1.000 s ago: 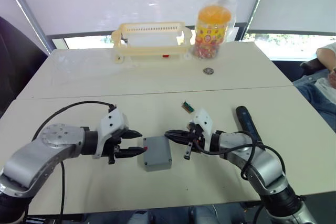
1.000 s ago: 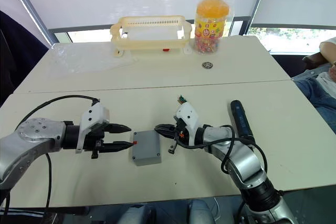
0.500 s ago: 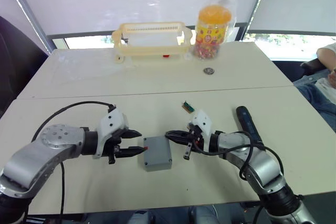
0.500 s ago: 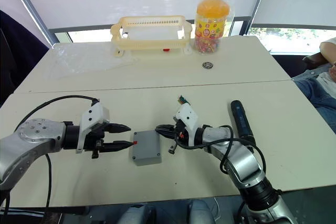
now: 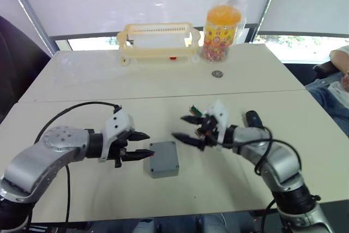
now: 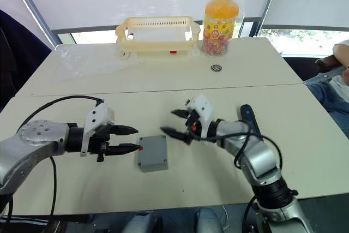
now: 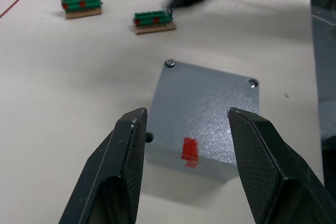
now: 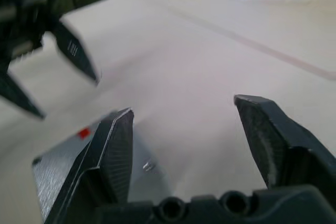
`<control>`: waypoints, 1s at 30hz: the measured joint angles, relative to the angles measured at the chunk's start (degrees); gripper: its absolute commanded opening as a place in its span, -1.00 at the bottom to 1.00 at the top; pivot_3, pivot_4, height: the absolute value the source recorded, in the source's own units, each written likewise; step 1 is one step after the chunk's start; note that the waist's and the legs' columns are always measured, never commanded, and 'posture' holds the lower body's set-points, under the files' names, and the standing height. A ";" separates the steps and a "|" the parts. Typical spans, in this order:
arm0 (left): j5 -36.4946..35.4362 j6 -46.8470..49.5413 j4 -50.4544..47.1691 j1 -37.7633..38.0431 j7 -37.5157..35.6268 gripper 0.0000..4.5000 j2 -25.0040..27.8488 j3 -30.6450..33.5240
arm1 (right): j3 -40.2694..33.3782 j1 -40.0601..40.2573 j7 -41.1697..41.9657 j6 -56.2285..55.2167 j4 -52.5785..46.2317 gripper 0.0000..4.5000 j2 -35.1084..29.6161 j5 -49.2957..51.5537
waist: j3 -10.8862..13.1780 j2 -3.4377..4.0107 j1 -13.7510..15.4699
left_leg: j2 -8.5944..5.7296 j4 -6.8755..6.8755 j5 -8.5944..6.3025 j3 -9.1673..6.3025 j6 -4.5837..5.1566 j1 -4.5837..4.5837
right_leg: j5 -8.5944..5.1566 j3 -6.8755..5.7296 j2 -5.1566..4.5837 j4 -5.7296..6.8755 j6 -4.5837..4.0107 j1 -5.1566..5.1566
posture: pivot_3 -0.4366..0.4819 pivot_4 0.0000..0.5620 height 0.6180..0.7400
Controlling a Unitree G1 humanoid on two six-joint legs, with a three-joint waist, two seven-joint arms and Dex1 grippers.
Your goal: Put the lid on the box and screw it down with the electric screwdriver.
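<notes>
No legible text on anything.

Matt grey plastic box (image 7: 202, 119) with metal screws; textured black fingers (image 7: 126, 150).

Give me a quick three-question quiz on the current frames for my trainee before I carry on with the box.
1. True or false: the left gripper is shut on the box.
2. Which gripper is raised off the table? A left, B right, C both.
3. What colour is the mark on the box's side facing the left gripper?

Key: 1 false, its fingers are open and just short of the box. 2 C. 3 red.
</notes>
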 measured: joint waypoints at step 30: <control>5.97 -8.17 -1.59 -6.83 -3.17 0.10 -11.24 -13.20 | 0.58 -5.69 -8.74 43.76 28.22 0.97 -44.73 26.61 | 0.01 0.01 -0.05 | 0.04 0.10 -0.09 0.50 0.20 0.03 | -0.01 0.11 0.00 -0.26 0.02 0.16 | -0.05 -0.47 1.00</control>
